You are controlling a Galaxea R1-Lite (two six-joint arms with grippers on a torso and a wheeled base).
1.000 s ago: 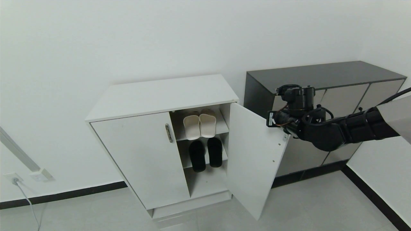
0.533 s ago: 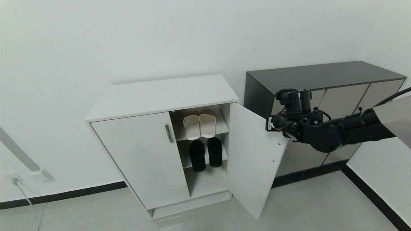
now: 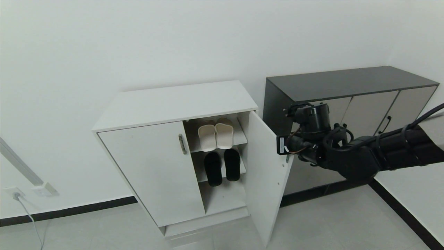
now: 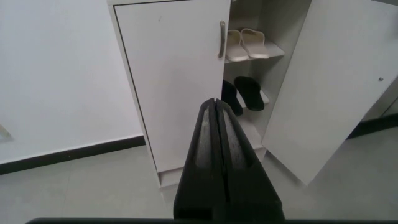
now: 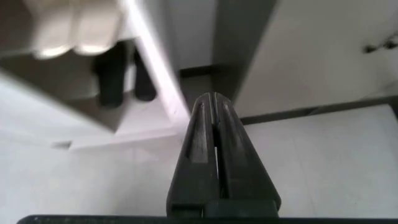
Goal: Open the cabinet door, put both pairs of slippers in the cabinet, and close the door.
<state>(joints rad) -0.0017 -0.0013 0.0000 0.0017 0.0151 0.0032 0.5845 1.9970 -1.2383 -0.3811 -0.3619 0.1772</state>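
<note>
The white cabinet (image 3: 173, 104) stands against the wall with its right door (image 3: 267, 173) swung partly out. Inside, cream slippers (image 3: 215, 135) lie on the upper shelf and black slippers (image 3: 222, 166) on the shelf below. My right gripper (image 3: 282, 147) is at the outer face of that door, near its upper free edge. In the right wrist view it (image 5: 214, 102) is shut and holds nothing, with the door edge (image 5: 158, 68) just ahead. My left gripper (image 4: 214, 106) is shut and empty, well back from the closed left door (image 4: 180, 74) and pointing at it.
A dark grey sideboard (image 3: 347, 83) stands right of the cabinet, just behind my right arm. A wall socket with a cable (image 3: 14, 192) sits low at the far left. Grey floor (image 3: 329, 225) lies open in front.
My right arm has moved left against the door's outer face, and the door has swung partway toward the cabinet. The slippers have not moved.
</note>
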